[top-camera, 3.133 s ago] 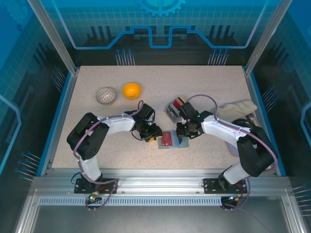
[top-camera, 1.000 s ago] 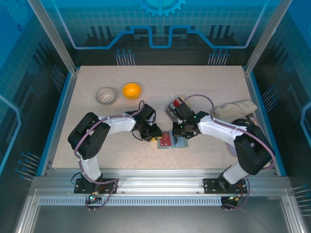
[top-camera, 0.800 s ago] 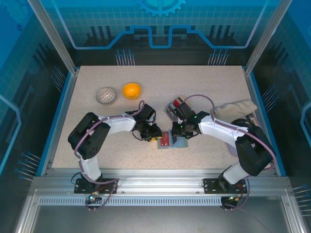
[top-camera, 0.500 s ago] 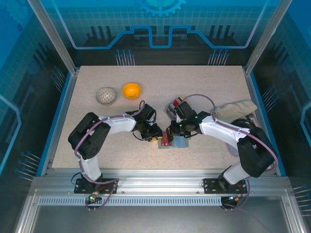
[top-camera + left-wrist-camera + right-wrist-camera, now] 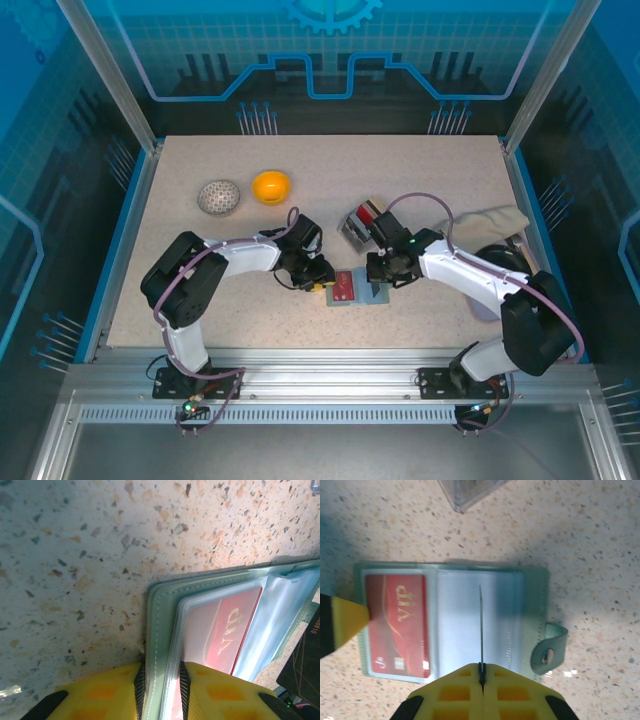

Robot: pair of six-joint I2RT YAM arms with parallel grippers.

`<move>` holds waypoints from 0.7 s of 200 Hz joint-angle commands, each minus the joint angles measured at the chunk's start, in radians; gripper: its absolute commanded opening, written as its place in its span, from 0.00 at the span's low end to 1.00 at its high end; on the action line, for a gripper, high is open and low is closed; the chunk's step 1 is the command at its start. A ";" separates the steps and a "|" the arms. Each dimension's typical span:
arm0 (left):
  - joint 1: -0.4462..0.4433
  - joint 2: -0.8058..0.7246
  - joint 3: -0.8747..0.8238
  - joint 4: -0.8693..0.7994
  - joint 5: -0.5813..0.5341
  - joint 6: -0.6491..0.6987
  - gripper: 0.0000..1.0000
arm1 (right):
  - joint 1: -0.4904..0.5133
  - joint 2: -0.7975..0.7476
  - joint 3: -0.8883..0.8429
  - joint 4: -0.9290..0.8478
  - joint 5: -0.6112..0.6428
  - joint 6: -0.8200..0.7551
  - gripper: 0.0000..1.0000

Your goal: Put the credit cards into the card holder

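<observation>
The grey-green card holder (image 5: pixel 352 301) lies open on the table, snap tab (image 5: pixel 549 647) to its right. A red card (image 5: pixel 397 625) sits in its left clear pocket (image 5: pixel 220 630). My left gripper (image 5: pixel 161 672) is part open around the holder's left edge (image 5: pixel 156 630), cover and sleeves between its fingers; it is also in the top view (image 5: pixel 318 283). My right gripper (image 5: pixel 481 667) is shut on a thin dark credit card (image 5: pixel 481 625), seen edge-on and upright over the holder's blue-grey right pocket (image 5: pixel 460 620). That card shows black at the corner of the left wrist view (image 5: pixel 302 662).
A clear plastic box (image 5: pixel 360 222) holding more cards stands just behind the holder (image 5: pixel 470 490). An orange bowl (image 5: pixel 271 186) and a patterned bowl (image 5: pixel 219 197) rest at the back left. A beige cloth (image 5: pixel 490 222) lies at the right.
My right gripper, still holding the dark card, swung left over the holder and has come back right, above the right pocket. The left gripper and the holder have stayed put.
</observation>
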 commanded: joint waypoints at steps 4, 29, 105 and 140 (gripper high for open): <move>-0.016 0.023 0.001 0.011 0.005 -0.004 0.28 | -0.010 -0.002 -0.009 -0.050 0.057 -0.018 0.01; -0.015 0.026 0.000 0.009 0.007 -0.003 0.29 | -0.010 0.018 -0.001 -0.042 0.063 -0.021 0.01; -0.016 0.031 0.003 0.012 0.010 -0.004 0.28 | 0.001 0.118 -0.013 0.044 -0.005 -0.011 0.00; -0.016 0.038 0.004 0.015 0.014 -0.002 0.28 | 0.008 0.137 -0.015 0.101 -0.089 0.010 0.00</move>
